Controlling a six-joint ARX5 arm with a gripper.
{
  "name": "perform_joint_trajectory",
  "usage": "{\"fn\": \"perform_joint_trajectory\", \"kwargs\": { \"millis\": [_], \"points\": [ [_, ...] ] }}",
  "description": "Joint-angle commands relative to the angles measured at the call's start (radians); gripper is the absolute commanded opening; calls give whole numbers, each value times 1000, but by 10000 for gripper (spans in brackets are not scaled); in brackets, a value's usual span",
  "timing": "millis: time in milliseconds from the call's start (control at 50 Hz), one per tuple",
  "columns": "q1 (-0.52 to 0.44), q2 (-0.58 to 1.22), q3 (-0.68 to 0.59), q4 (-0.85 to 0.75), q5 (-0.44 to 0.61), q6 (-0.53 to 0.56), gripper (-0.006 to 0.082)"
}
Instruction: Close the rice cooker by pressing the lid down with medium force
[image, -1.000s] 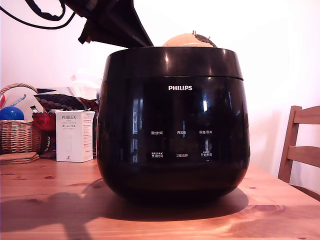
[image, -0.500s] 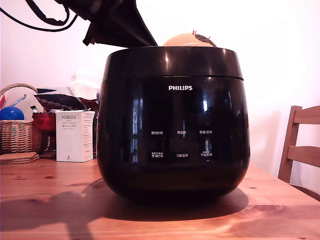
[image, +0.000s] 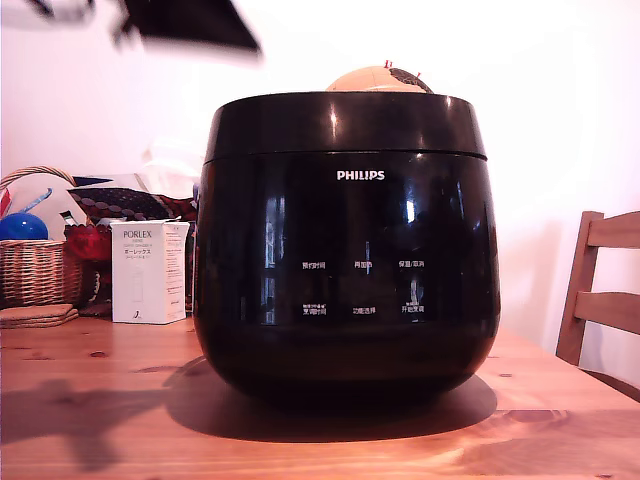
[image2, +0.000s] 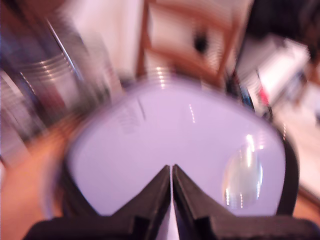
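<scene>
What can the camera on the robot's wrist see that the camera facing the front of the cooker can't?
Only the wrist view shows the top of the lid, a pale glossy oval seen from above, and the gripper with its two dark fingers together above it, all motion-blurred. Only the exterior view shows the rice cooker front with its PHILIPS logo and button labels, the white PORLEX box and the wicker basket; the arm there is just a dark blur at the top. Both show the cooker with its lid down and a wooden chair.
</scene>
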Motion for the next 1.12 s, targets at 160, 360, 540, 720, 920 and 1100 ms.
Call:
{"fn": "perform_joint_trajectory", "kwargs": {
  "millis": [160, 360, 540, 720, 920, 1100],
  "points": [
    [72, -47, -14, 87, -56, -2, -24],
    [204, -78, -14, 106, -69, -2, -24],
    [323, -107, -14, 107, -70, -2, -24],
    [401, -124, -14, 111, -85, -1, -24],
    [454, -126, -13, 115, -96, -2, -24],
    [462, -126, -13, 129, -97, -2, -24]
  ]
}}
